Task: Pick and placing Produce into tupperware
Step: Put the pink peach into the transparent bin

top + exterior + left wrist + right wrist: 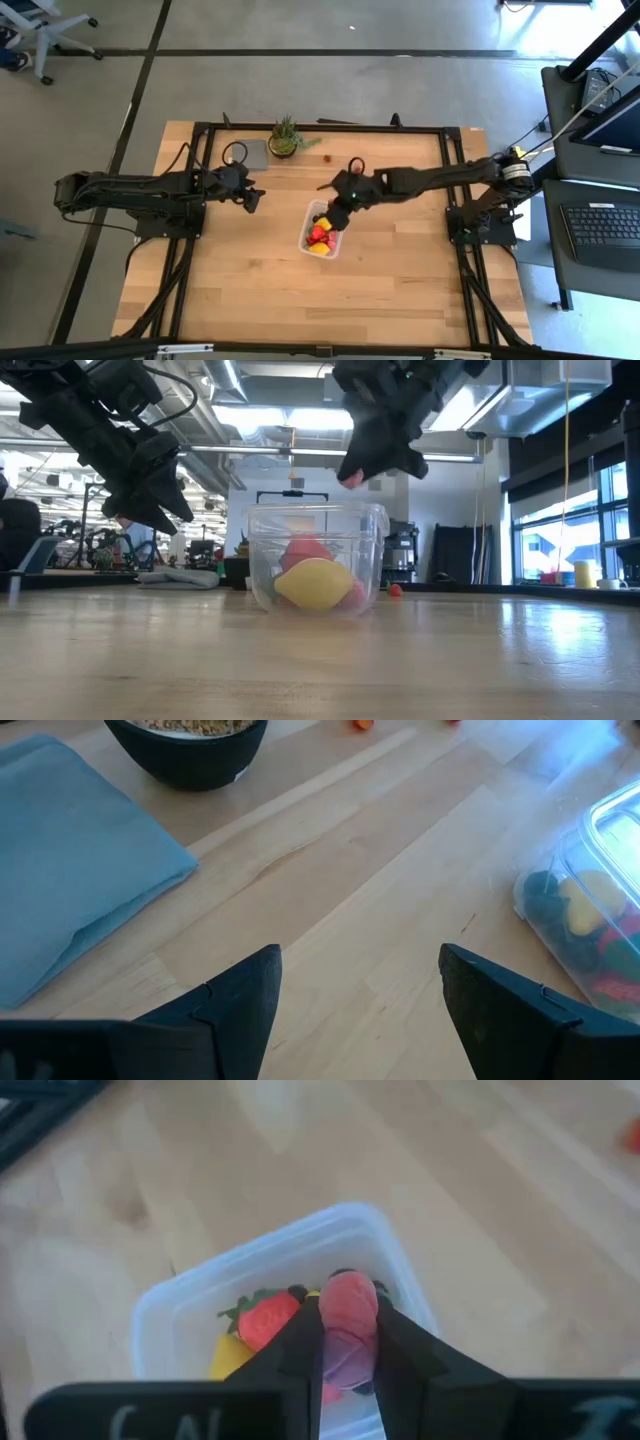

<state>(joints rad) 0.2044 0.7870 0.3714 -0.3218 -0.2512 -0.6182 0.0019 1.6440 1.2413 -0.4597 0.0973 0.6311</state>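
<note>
The clear tupperware point(321, 230) sits mid-table and holds red and yellow produce, with a yellow lemon-like piece point(314, 584) against its near wall. My right gripper point(348, 1342) hangs above the tub's far end, shut on a pink-red piece of produce point(347, 1312). That piece also peeks out below the dark fingers point(351, 478) in the low view. My left gripper point(360, 990) waits open above bare wood to the left of the tub point(590, 900), holding nothing. My right gripper pinches the pink-red produce piece point(347, 1320) between its two fingers, one on each side of it. The fingers slant downward over the tub. The piece is lifted clear, above the tub's open top.
A green potted plant point(285, 138) and a flat grey square piece point(248, 153) stand at the far edge. A small red piece point(328, 157) lies loose near the plant. A blue cloth point(70, 860) and a dark bowl point(190, 745) lie ahead of my left gripper.
</note>
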